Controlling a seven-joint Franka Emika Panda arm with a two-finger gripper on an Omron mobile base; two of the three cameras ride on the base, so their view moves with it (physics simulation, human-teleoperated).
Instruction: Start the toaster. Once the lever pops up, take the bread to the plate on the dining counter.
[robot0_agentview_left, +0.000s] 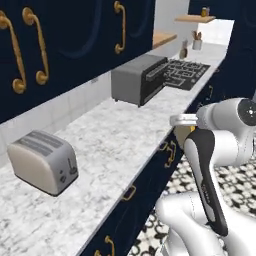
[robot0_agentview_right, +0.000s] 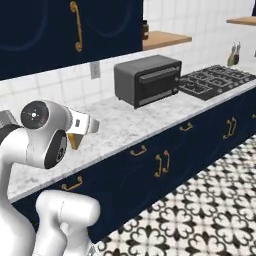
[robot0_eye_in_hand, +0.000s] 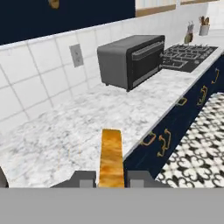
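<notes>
My gripper (robot0_eye_in_hand: 111, 179) is shut on the bread (robot0_eye_in_hand: 111, 155), a slice seen edge-on with a golden-orange crust, held over the front edge of the marble worktop (robot0_eye_in_hand: 87, 122). From the left base camera the gripper (robot0_agentview_left: 182, 126) hangs off the worktop's edge with the bread (robot0_agentview_left: 182, 134) under it, well to the right of the toaster (robot0_agentview_left: 42, 160). The toaster's slots look empty, and its lever (robot0_agentview_left: 73, 167) is a small dark tab on the control face. From the right base camera the bread (robot0_agentview_right: 74, 141) peeks below the gripper (robot0_agentview_right: 77, 134). The plate and dining counter are out of view.
A dark toaster oven (robot0_agentview_left: 140, 77) stands further along the worktop, with a black stove (robot0_agentview_left: 187, 72) beyond it. Navy upper cabinets (robot0_agentview_left: 75, 30) with brass handles hang above. Navy drawers (robot0_agentview_right: 165, 160) front the worktop. Patterned floor tiles (robot0_agentview_right: 210, 210) spread to the right.
</notes>
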